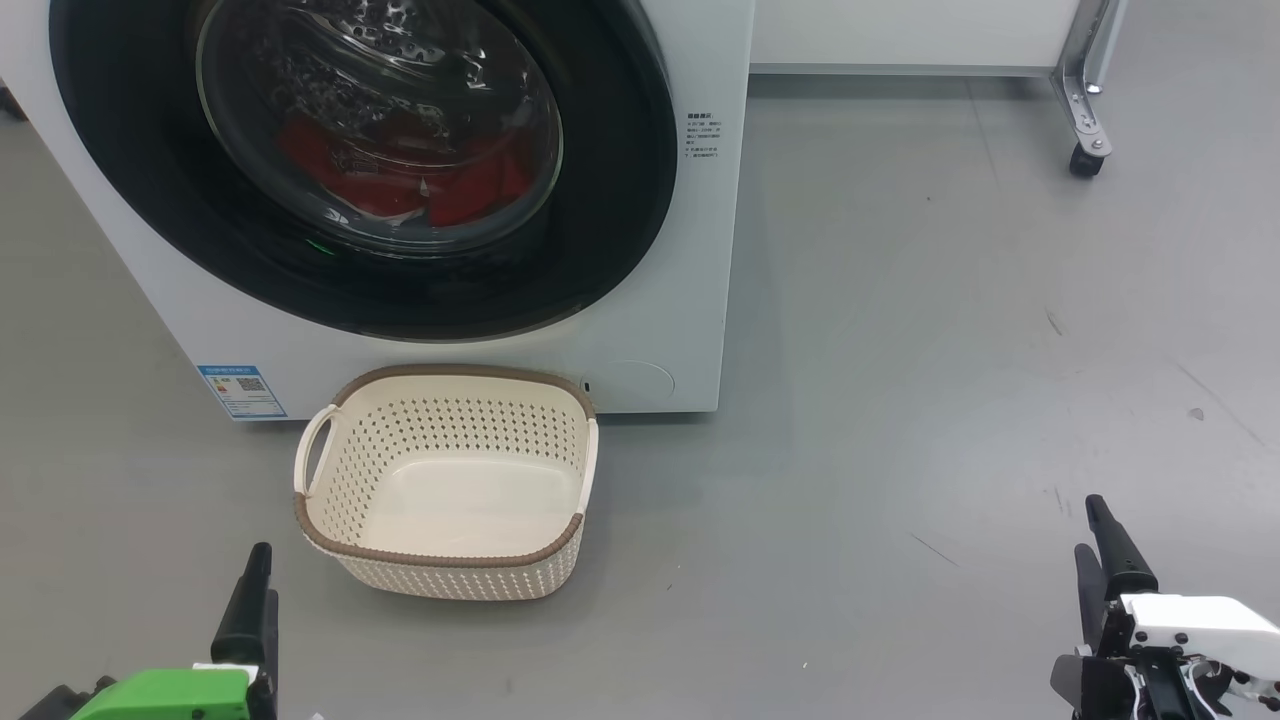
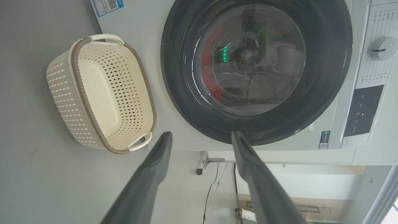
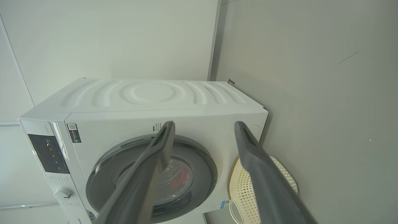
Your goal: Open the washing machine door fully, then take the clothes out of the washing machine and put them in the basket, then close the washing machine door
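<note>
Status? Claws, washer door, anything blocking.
Left claw open, right claw open, both empty, short of washer. Door shut, red clothes inside. Basket empty on floor below door. Nothing seen between claws and door.

One washing machine (image 1: 680, 300), one washing machine door (image 1: 620, 200), one basket (image 1: 450, 585) with two handles (image 1: 312, 450), one dial (image 2: 384, 48), one blue sticker (image 1: 240, 390). Red clothes (image 1: 470, 190) behind glass: number unclear. Two grippers, left gripper (image 2: 202, 133) and right gripper (image 3: 205, 123), two fingers (image 2: 149, 174) each.

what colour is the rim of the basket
Brown rim on a cream basket; head view shows it best.
</note>
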Tool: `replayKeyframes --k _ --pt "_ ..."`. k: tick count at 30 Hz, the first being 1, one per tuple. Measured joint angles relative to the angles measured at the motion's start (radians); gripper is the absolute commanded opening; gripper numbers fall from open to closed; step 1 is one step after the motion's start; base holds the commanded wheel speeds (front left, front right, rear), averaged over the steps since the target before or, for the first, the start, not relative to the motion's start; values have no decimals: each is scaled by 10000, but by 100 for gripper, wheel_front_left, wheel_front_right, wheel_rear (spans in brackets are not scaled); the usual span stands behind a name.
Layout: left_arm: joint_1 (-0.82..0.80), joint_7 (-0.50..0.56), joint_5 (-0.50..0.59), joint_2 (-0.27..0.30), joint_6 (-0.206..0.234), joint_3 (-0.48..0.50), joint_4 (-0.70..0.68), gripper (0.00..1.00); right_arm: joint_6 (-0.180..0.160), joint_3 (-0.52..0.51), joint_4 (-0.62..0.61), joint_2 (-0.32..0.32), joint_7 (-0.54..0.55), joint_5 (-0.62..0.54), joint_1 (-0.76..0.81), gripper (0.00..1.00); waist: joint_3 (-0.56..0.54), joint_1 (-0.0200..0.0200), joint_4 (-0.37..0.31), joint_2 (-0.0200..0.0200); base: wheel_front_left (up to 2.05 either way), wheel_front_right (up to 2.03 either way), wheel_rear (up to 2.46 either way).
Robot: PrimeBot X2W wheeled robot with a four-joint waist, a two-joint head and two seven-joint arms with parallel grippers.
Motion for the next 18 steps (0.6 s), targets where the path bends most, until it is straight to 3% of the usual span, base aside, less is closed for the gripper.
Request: replayKeyframes --k 18 --pt "-14 -470 594 -2 0 -69 -604 100 0 -31 -727 0 -510 -809 -8 100 10 0 39 0 0 0 0"
